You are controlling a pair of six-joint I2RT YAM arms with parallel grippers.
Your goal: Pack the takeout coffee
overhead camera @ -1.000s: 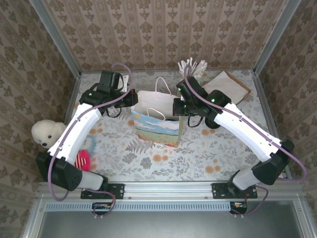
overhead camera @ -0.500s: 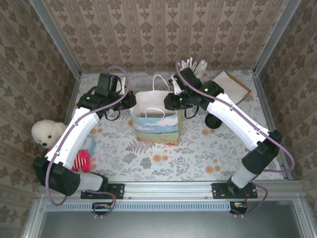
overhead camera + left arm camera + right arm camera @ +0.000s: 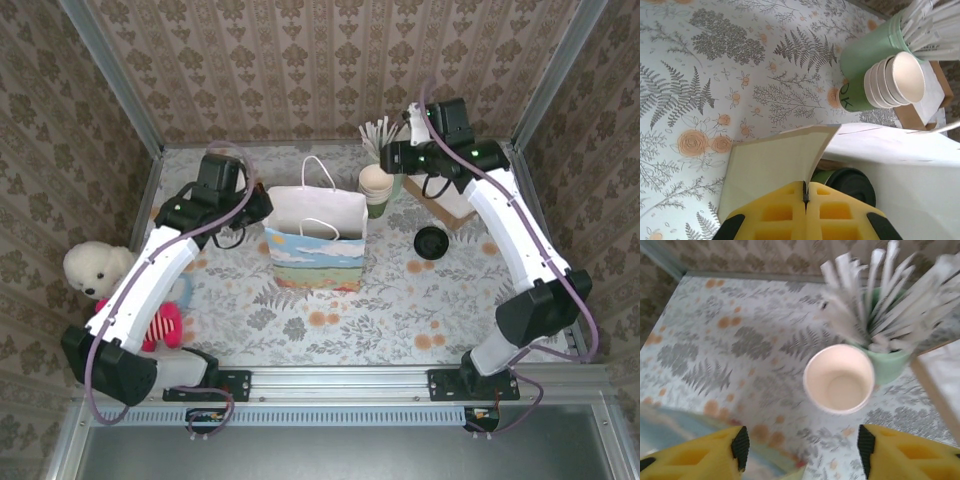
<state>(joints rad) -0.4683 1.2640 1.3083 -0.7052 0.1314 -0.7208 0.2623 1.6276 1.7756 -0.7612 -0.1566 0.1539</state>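
Takeout coffee (image 3: pixel 845 184) in bag (image 3: pixel 775 167), left-wrist view

Brown wallpaper (image 3: pixel 320 60) with a repeating darker damask motif covers the back wall and both side walls. Grey metal posts (image 3: pixel 112 80) run up the two rear corners (slanting outward in the top view). The table is covered by a pale cloth (image 3: pixel 300 310) printed with grey ferns and orange roses. A silver aluminium rail (image 3: pixel 340 378) crosses its near edge, with a ribbed strip and a dark grey panel (image 3: pixel 340 450) below it. The light is soft and even, and shadows are faint.
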